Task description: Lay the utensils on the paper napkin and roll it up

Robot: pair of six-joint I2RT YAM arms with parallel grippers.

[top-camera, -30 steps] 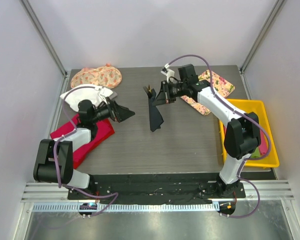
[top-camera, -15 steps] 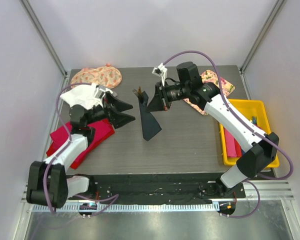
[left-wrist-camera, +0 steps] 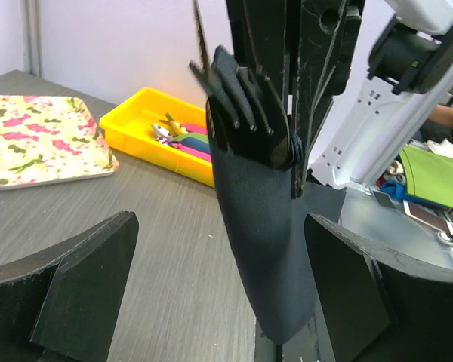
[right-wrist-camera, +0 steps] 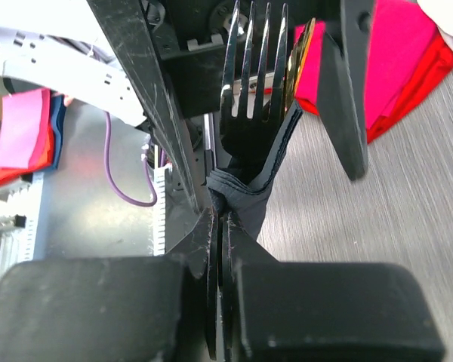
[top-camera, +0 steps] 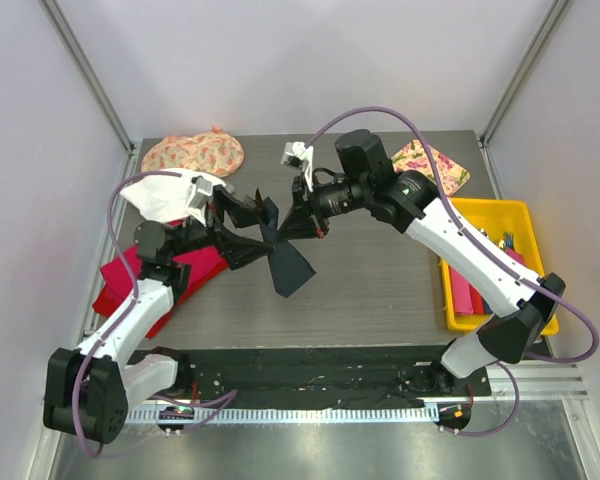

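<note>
Right gripper [right-wrist-camera: 220,226] is clenched on the paper napkin [left-wrist-camera: 264,226], which wraps the utensils [right-wrist-camera: 253,68] and is held off the table at its middle. The sheet hangs limp, light and probably tear-prone; the stiff utensils may slip out. Left gripper [top-camera: 252,232], released, straddles it. Grip the wrapped section.

Robot lab: white-walled booth [top-camera: 300,60] w/ alu frame [top-camera: 88,70].

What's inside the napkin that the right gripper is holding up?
Visible: fork tines and a tan utensil edge stick out of the paper napkin. Hidden: their handles, covered by the paper.
</note>
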